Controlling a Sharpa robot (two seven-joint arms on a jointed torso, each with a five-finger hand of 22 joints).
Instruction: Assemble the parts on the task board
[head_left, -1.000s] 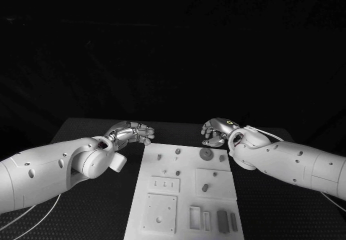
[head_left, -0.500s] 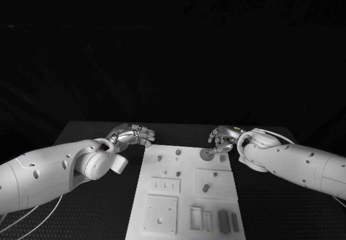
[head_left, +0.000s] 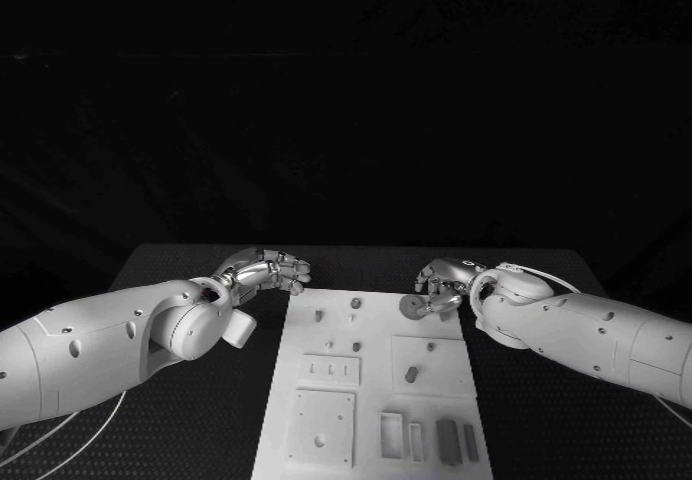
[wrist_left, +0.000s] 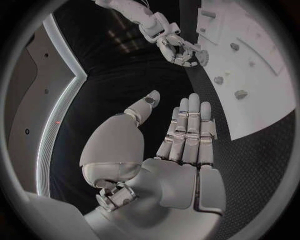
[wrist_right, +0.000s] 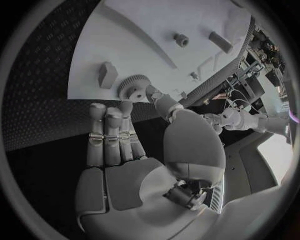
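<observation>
The white task board (head_left: 372, 335) lies in the middle of the table. A round toothed gear (head_left: 414, 305) lies flat near its far right corner. My right hand (head_left: 441, 280) is low over that corner. In the right wrist view its thumb touches the rim of the gear (wrist_right: 133, 87), and its straight fingers (wrist_right: 109, 130) end just short of it. My left hand (head_left: 268, 270) hovers off the board's far left corner. In the left wrist view this hand (wrist_left: 181, 140) is flat, thumb apart, holding nothing. That view also shows the right hand (wrist_left: 178, 50) at the board's (wrist_left: 262, 115) edge.
Small pegs (head_left: 319, 315) (head_left: 355, 318) stand on the board's far half, and another part (head_left: 411, 375) sits in a raised square. Two dark blocks (head_left: 446, 440) (head_left: 467, 443) lie at the near right. A small block (wrist_right: 107, 74) lies beside the gear.
My right hand has come down and a little to the right, from above the board's far corner onto the gear. The gear and my left hand have stayed in place.
</observation>
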